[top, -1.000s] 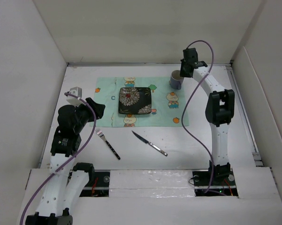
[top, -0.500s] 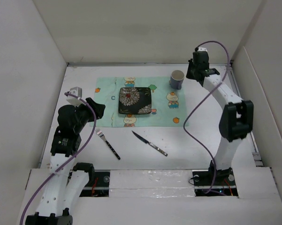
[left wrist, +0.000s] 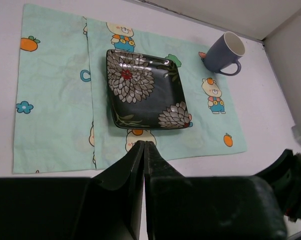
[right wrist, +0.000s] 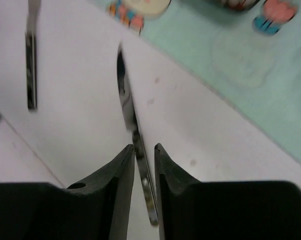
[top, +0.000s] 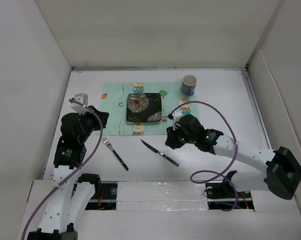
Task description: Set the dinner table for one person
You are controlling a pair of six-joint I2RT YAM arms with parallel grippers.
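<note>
Right pincer first: hanging part-open just over the knife, with a jaw either side of it, not clamping anything yet by the look of it (blurry wrist view tho). Knife-wise: lying flat on the bare counter, just on the near side of the placemat, running diagonal with tip far-left and handle near-right, so lining up lengthwise with the gap. Definitely sitting closer to the right arm than the left. Left pincer: clenched on nothing, hovering by the placemat's left end. Versus a second ago: swinging down here from beside the mug, and snapping shut on the left. No budging from the plate or fork.
</note>
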